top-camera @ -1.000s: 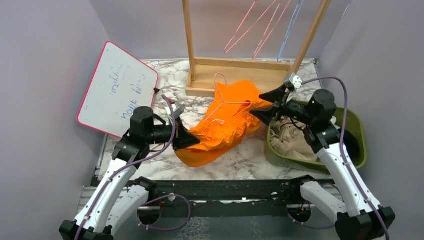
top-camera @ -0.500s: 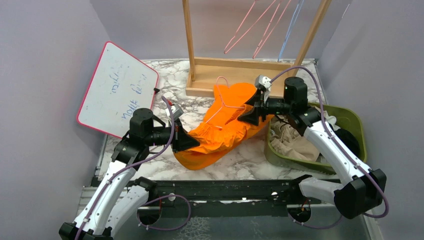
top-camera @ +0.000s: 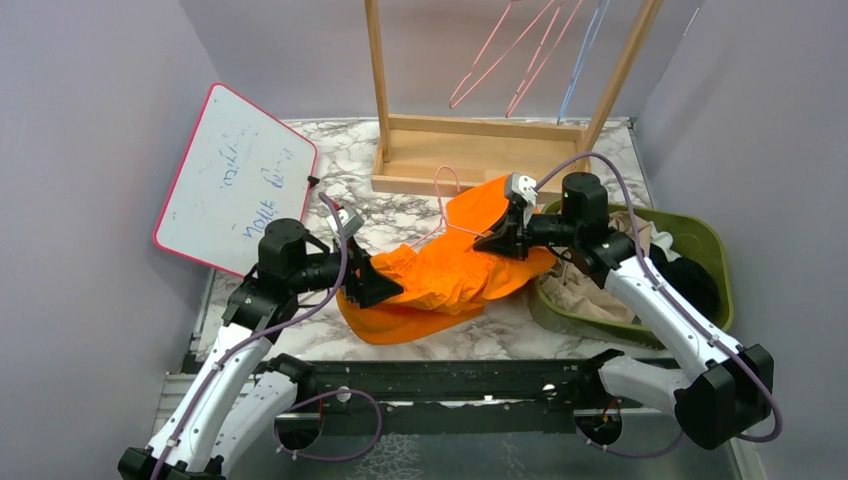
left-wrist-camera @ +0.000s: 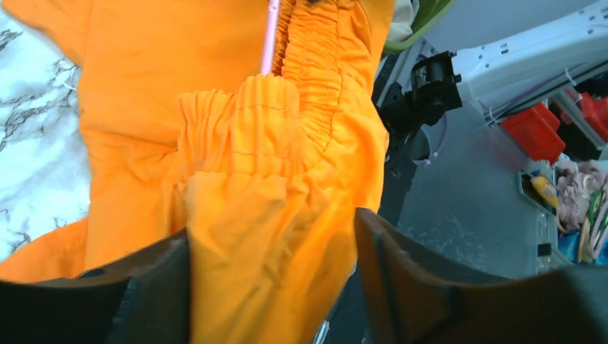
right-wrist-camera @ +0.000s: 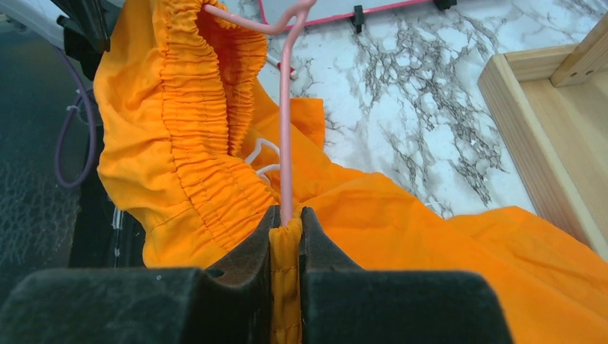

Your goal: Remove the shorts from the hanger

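Worktop [top-camera: 340, 195]: marbled white, carrying everything listed below.
Wooden rack [top-camera: 470, 150]: at the far edge, tray-like base just beyond the cloth; uprights cut off by the top of the overhead view.
Whiteboard [top-camera: 235, 180]: red-framed, propped at the far left, well apart from the cloth; scribbles too faint to read.
Green bin [top-camera: 722, 275]: at the right, touching the right end of the orange cloth; tan fabric [top-camera: 575, 295] and black fabric [top-camera: 695, 285] inside.
Orange shorts [top-camera: 450, 275]: sprawled mid-worktop between the two hands, right end draped against the bin rim.
Right arm [top-camera: 660, 300]: stretched across the bin, covering part of its contents.
Left hand [top-camera: 378, 285]: at the near-left end of the shorts, released, fingers spread with a fold of gathered waistband lying loose between them.
Right hand [top-camera: 497, 238]: at the far-right end, clenched on a stitched hem of the orange shorts.
Pink hanger [top-camera: 445, 195]: hook poking out on the far side, toward the rack base; wire running in the open above the cloth down to the right hand's pinch.
Spare hangers [top-camera: 500, 60]: pink and blue wires dangling from the rack, tops out of frame.
In the way: elastic waistband bunched round the hanger wire; bin pressed right beside the cloth.
Hidden: most of the hanger under orange folds; the wire can still be seen running into the right hand's pinch along with the hem.
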